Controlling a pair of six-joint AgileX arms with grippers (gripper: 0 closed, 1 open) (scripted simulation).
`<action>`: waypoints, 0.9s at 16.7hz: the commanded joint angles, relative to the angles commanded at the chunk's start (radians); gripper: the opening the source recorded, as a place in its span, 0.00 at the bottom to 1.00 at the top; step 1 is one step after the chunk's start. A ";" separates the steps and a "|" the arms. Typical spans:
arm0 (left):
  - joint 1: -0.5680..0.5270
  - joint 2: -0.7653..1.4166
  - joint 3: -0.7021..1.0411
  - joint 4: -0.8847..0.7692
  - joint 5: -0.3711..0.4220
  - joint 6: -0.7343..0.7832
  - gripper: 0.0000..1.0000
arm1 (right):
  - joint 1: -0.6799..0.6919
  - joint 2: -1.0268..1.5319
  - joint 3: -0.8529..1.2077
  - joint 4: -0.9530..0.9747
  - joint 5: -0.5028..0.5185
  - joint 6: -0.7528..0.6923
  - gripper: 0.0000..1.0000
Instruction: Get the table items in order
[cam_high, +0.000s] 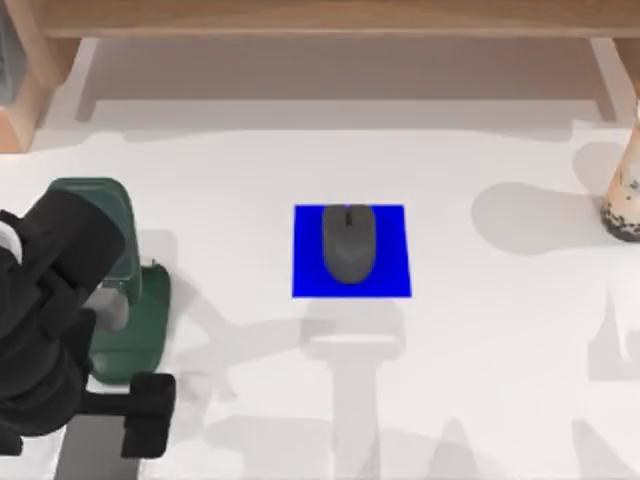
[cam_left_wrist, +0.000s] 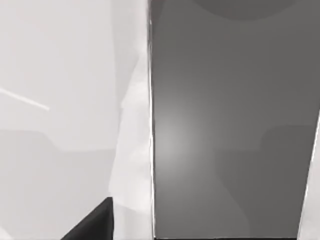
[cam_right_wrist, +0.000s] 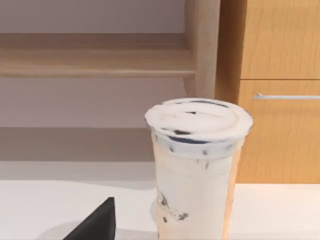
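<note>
My left arm over counter (cam_high: 480, 340) at 8 o'clock of top view, claw (cam_high: 140, 410) hanging above smartphone (cam_left_wrist: 230, 130); cannot tell whether claw is wide or narrow. Left wrist view: grey phone screen with silver rim flat on white counter. Mouse (cam_high: 348, 242) at centre, sitting on blue mat (cam_high: 305, 280). Milk-tea cup (cam_high: 624, 195) upright at 3 o'clock edge, well apart from mouse. Right wrist view: cup close ahead, white lid, dark pearls, wooden cabinet (cam_right_wrist: 280, 50) behind. Green object (cam_high: 140, 300) beside my left arm.
</note>
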 joint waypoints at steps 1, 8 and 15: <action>0.001 -0.001 -0.002 0.001 0.000 -0.002 1.00 | 0.000 0.000 0.000 0.000 0.000 0.000 1.00; 0.007 0.028 -0.029 0.036 -0.001 0.005 1.00 | 0.000 0.000 0.000 0.000 0.000 0.000 1.00; 0.032 0.178 -0.181 0.343 -0.001 0.030 1.00 | 0.000 0.000 0.000 0.000 0.000 0.000 1.00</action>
